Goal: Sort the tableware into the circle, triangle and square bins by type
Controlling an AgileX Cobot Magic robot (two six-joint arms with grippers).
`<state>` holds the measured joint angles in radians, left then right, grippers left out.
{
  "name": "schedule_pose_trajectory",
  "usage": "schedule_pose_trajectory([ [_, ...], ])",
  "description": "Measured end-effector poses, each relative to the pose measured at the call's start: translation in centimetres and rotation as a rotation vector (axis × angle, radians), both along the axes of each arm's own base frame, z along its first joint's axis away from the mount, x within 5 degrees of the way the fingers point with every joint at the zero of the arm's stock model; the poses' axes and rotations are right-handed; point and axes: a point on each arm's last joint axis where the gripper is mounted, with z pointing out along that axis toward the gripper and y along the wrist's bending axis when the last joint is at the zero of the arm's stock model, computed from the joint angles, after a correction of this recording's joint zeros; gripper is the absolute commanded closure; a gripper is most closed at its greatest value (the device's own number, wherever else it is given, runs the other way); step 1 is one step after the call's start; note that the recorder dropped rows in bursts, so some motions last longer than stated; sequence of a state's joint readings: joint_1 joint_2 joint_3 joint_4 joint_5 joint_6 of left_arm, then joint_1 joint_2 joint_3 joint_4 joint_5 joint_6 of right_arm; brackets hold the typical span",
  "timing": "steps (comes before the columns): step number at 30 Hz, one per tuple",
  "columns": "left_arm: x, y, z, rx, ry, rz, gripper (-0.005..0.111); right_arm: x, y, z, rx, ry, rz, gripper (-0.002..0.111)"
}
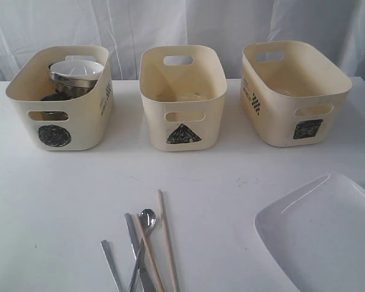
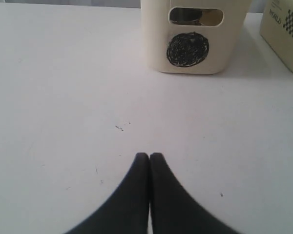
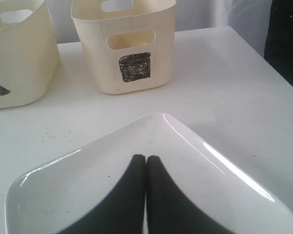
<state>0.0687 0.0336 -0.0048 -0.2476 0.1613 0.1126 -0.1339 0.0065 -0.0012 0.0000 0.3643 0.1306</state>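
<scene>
**A:** What stands at the far side of the table (image 1: pixel 42 201)?

**B:** Three cream tubs in a row. The circle bin (image 1: pixel 58 103) is on the left, the triangle bin (image 1: pixel 182 100) in the middle and the square bin (image 1: pixel 295 91) on the right. Each has a black scribbled shape on its near face.

**A:** Any writing?

**B:** In the left wrist view, a side label (image 2: pixel 282 19) on the tub next to the circle bin reads "WORLD" beside a checkered patch. Other tubs carry similar labels, too small to read.

**A:** And the tableware?

**B:** Stacked bowls (image 1: pixel 76 73), white inside steel, sit in the circle bin. Chopsticks (image 1: pixel 168 237), a spoon (image 1: pixel 146 220) and flat steel cutlery (image 1: pixel 112 263) lie near the centre. A white plate (image 1: pixel 322 237) lies near right.

**A:** The grippers?

**B:** The left gripper (image 2: pixel 149 156) has its fingers pressed together, empty, over bare table. The right gripper (image 3: pixel 146 158) is likewise closed and empty, over the plate.
</scene>
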Motion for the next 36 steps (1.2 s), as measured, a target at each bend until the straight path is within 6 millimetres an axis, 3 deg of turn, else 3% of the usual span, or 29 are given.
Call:
schedule_pose_trajectory([
  [9,-0.1,0.0,0.2,0.004,-0.024,0.002,0.107,0.0,0.0,0.0,-0.003,0.0,0.001,0.108],
  [13,-0.1,0.0,0.2,0.004,-0.024,0.002,0.107,0.1,-0.3,0.6,-0.189,-0.036,0.018,0.108],
  [19,-0.1,0.0,0.2,0.004,-0.024,0.002,0.107,0.3,-0.1,3.0,-0.215,-0.306,0.017,0.108],
  [24,-0.1,0.0,0.2,0.004,-0.024,0.002,0.107,-0.4,0.2,6.2,-0.202,-0.676,0.011,0.108],
  [26,-0.1,0.0,0.2,0.004,-0.024,0.002,0.107,-1.3,0.1,7.7,-0.148,-0.874,-0.015,0.108],
  [29,-0.2,-0.1,-0.3,0.007,0.028,-0.014,0.107,-2.2,-1.5,8.4,0.174,-1.044,-0.137,0.108],
  [31,-0.6,-0.4,-1.2,-0.01,0.137,-0.045,0.107,-2.6,-2.4,8.3,0.332,-1.102,-0.212,0.108],
  [34,-0.7,-0.6,-1.3,-0.049,0.163,-0.052,0.107,-2.6,-3.1,8.1,0.525,-1.11,-0.265,0.108],
  [35,-0.7,-0.6,-1.4,-0.053,0.166,-0.052,0.107,-2.5,-3.0,8.5,0.569,-1.094,-0.25,0.108],
  [36,-0.8,-0.6,-1.4,-0.055,0.168,-0.053,0.107,-2.1,-2.8,10.1,0.591,-1.076,-0.224,0.108],
])
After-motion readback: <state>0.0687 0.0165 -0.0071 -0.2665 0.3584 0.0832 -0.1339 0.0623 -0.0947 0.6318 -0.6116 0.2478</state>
